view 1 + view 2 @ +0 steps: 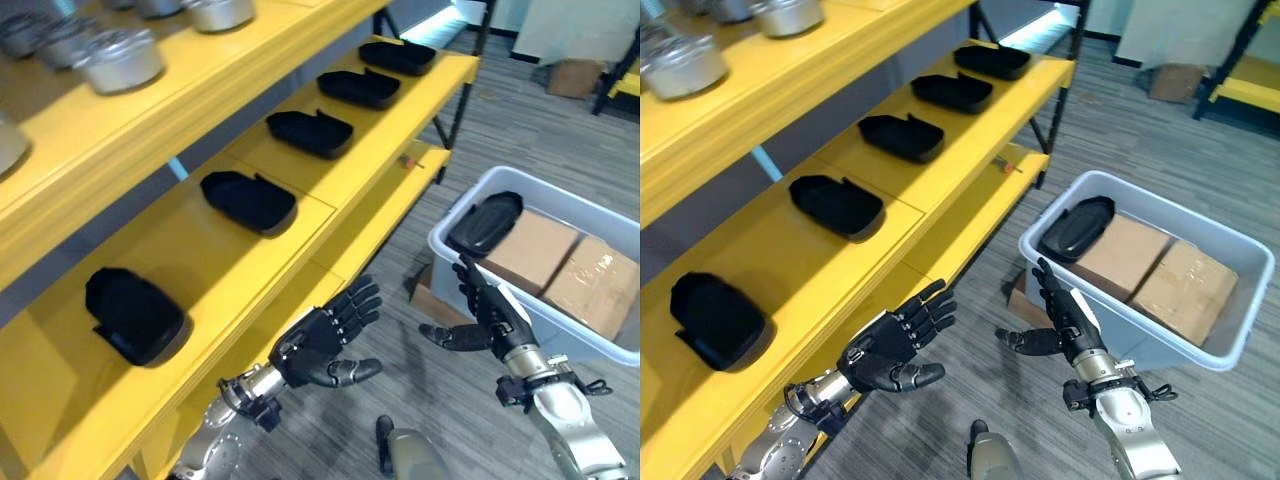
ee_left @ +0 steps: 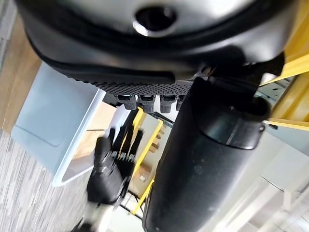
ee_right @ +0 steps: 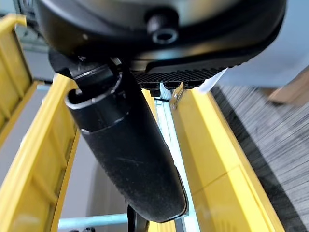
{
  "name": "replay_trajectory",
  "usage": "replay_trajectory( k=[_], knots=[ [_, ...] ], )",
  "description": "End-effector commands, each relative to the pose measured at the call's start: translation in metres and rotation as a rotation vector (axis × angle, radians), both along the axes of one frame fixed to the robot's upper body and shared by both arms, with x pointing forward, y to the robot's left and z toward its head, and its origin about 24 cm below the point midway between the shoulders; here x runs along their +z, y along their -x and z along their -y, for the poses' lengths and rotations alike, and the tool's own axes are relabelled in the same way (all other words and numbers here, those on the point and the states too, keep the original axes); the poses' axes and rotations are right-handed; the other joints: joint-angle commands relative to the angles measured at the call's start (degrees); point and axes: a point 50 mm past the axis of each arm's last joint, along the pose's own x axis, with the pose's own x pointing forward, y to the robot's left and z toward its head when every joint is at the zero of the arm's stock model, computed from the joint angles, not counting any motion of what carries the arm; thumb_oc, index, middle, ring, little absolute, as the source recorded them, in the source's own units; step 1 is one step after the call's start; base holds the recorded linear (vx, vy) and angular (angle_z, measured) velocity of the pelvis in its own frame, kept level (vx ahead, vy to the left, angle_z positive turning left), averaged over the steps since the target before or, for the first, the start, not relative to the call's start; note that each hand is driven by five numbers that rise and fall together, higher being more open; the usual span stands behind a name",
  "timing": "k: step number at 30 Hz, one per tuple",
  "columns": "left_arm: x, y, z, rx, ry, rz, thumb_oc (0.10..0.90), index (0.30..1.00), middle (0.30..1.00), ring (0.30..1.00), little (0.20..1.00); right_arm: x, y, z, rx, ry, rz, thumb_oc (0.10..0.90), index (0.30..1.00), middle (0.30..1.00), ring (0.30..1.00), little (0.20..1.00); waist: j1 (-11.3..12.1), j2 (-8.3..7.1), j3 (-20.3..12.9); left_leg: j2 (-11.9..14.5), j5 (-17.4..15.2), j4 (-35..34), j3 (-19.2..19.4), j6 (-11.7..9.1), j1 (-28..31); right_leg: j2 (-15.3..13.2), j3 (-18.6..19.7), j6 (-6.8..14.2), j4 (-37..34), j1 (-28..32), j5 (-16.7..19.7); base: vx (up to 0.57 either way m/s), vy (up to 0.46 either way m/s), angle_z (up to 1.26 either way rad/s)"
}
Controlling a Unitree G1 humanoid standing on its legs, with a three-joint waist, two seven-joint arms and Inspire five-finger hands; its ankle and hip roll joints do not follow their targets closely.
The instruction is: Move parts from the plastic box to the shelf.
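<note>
One black part (image 1: 1076, 227) is seen lying in the plastic box (image 1: 1230, 345), against its near corner beside cardboard cartons (image 1: 1180, 275). Five more black parts (image 1: 248, 201) are lined along the yellow shelf (image 1: 200, 255). Both the left hand (image 1: 325, 335) and the right hand (image 1: 1060, 310) are held open and empty between shelf and box.
</note>
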Motion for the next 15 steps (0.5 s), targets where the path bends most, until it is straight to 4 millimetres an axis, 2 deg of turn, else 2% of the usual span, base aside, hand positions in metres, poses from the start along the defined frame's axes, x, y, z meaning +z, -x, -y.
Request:
replay_trajectory(
  k=[1,2,4,6,7,8,10,15],
  knots=[
    [0.035,-0.005,-0.014,0.109,0.088,0.195,0.900,1.000,1.000,1.000,1.000,0.043,-0.007,-0.009,0.092,-0.037,0.251,0.900,1.000,1.000,1.000,1.000,0.59,-2.83,-4.33,-2.22,1.87,1.09,-3.41,-0.32,-7.70,0.31,-6.48,5.12,-13.11,11.93,-0.77,0.10,-0.118,-1.86],
    [0.033,0.001,-0.015,0.111,0.065,0.185,0.900,1.000,1.000,1.000,1.000,0.040,-0.004,-0.013,0.105,-0.049,0.238,0.900,1.000,1.000,1.000,1.000,1.78,-3.11,-4.87,-7.00,-2.01,3.01,-8.17,1.45,-7.80,0.63,-3.91,5.21,-13.65,11.97,-0.40,0.07,-0.087,-0.98],
    [0.032,0.004,-0.016,0.101,0.049,0.182,0.900,1.000,1.000,1.000,1.000,0.036,-0.001,-0.016,0.109,-0.062,0.228,0.900,1.000,1.000,1.000,1.000,2.08,-3.01,-5.67,-10.93,-5.26,3.59,-9.38,3.16,-7.81,1.11,-2.80,5.49,-14.11,11.65,0.15,0.07,-0.073,-0.67],
    [0.032,0.006,-0.017,0.093,0.042,0.180,0.900,1.000,1.000,1.000,1.000,0.031,0.002,-0.021,0.112,-0.071,0.220,0.900,1.000,1.000,1.000,1.000,2.18,-2.52,-6.18,-14.09,-6.74,2.87,-10.63,4.65,-7.09,2.05,-1.47,5.91,-14.12,11.30,0.52,0.05,-0.023,-0.77],
    [0.032,0.006,-0.017,0.095,0.040,0.180,0.900,1.000,1.000,1.000,1.000,0.030,0.002,-0.023,0.117,-0.073,0.218,0.900,1.000,1.000,1.000,1.000,2.38,-2.42,-6.22,-14.77,-6.62,2.62,-11.88,4.84,-7.17,2.39,-0.96,5.94,-14.03,11.21,0.63,0.06,-0.025,-0.57],
    [0.032,0.006,-0.017,0.099,0.032,0.181,0.900,1.000,1.000,1.000,1.000,0.027,0.003,-0.028,0.129,-0.076,0.216,0.900,1.000,1.000,1.000,1.000,3.06,-2.25,-6.28,-16.34,-5.91,2.20,-15.87,5.09,-7.87,3.30,0.49,5.91,-13.66,10.77,0.87,0.04,-0.017,-0.65],
    [0.033,0.006,-0.018,0.099,0.024,0.186,0.900,1.000,1.000,1.000,1.000,0.026,0.001,-0.032,0.142,-0.078,0.218,0.900,1.000,1.000,1.000,1.000,3.61,-2.14,-6.23,-17.42,-5.53,1.33,-18.95,5.53,-7.73,4.19,2.27,5.88,-13.32,10.36,0.70,0.04,0.010,-0.62],
    [0.035,0.009,-0.022,0.077,-0.019,0.202,0.900,1.000,1.000,1.000,1.000,0.028,0.000,-0.031,0.143,-0.071,0.218,0.900,1.000,1.000,1.000,1.000,3.74,-1.75,-7.25,-16.44,-3.62,-3.99,-19.60,6.33,-5.14,4.49,2.78,6.38,-12.66,10.00,0.29,0.05,0.064,-0.20]
  ],
)
